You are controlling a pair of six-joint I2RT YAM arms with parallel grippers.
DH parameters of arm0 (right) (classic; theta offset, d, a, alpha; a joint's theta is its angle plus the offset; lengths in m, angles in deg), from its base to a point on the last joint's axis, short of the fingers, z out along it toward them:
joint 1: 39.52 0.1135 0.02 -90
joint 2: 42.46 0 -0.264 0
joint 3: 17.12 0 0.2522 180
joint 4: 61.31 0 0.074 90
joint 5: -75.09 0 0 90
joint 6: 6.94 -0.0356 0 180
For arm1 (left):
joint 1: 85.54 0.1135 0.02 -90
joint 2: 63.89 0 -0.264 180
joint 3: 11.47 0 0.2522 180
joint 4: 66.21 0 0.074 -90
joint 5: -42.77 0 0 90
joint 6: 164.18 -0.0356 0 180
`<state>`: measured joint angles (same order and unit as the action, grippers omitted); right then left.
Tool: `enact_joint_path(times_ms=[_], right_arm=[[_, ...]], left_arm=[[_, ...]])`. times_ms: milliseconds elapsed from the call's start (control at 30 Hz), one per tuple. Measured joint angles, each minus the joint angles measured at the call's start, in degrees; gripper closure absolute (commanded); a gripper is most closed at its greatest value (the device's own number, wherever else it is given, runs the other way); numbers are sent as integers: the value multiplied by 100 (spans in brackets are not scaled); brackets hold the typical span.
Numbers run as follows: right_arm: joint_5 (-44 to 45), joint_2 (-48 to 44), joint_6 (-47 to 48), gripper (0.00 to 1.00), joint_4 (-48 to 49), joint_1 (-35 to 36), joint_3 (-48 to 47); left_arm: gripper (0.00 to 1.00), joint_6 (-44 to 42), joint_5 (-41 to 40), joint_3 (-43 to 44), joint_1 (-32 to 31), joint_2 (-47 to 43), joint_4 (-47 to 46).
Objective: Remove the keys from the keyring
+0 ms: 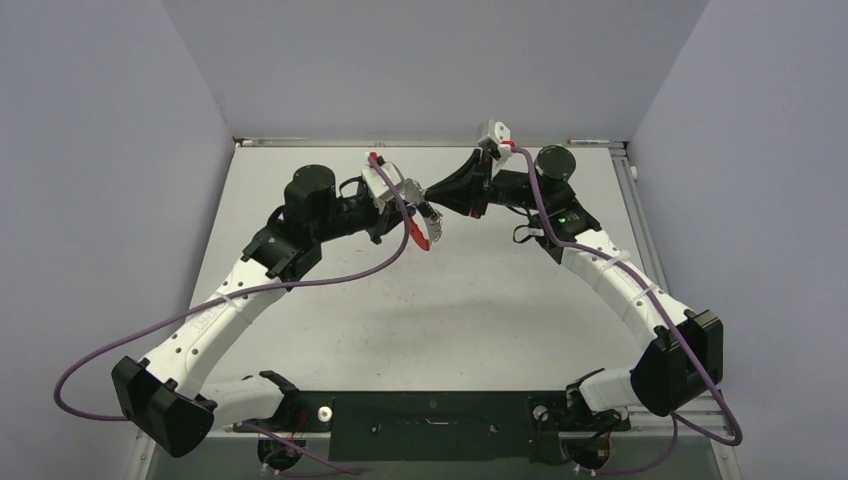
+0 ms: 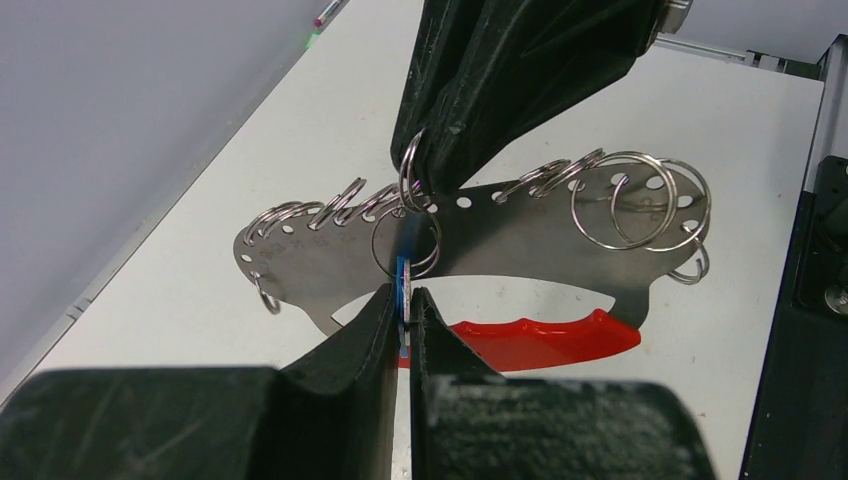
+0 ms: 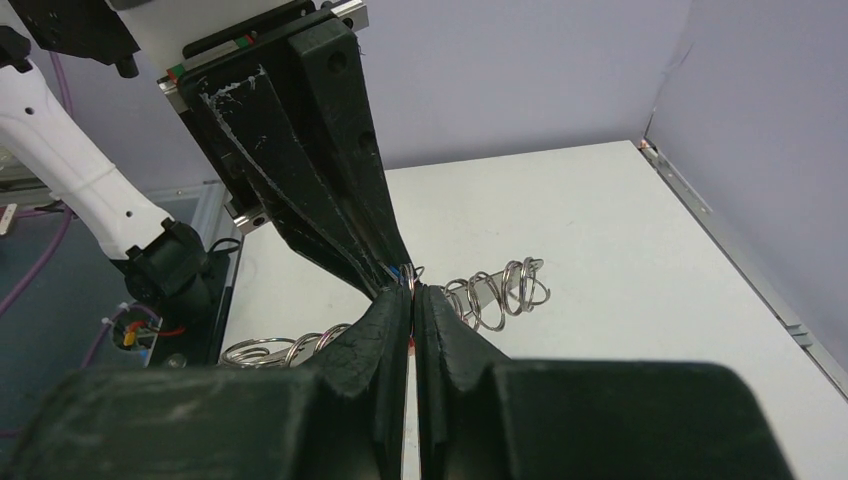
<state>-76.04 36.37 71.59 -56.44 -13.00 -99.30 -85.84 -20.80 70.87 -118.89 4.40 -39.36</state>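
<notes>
2 white arms [image 1: 215, 320], black joint housings [image 1: 310, 190], purple cables [image 1: 330, 281], scuffed black fingers [image 3: 300, 180]

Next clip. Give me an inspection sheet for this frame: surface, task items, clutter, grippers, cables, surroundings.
Surface: white table, no damage seen.
Job's things: keyring, a holed silver plate with wire loops and a red grip, held between both grippers; blue-headed key on one loop.
Clutter: nothing seen.
Grippers: left gripper shut on the blue-headed key; right gripper shut on the keyring at a loop.
Cables: purple cables trail along both arms; the left one passes close to the keyring.
Surroundings: grey walls on three sides.
</notes>
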Motion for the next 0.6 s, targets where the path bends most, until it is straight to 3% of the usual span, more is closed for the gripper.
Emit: enact_joint_path(times_ms=[600], right_arm=[[-713,-9,-275,95,367,-251,46]], left_arm=[[100,55,85,302,-9,0,94]])
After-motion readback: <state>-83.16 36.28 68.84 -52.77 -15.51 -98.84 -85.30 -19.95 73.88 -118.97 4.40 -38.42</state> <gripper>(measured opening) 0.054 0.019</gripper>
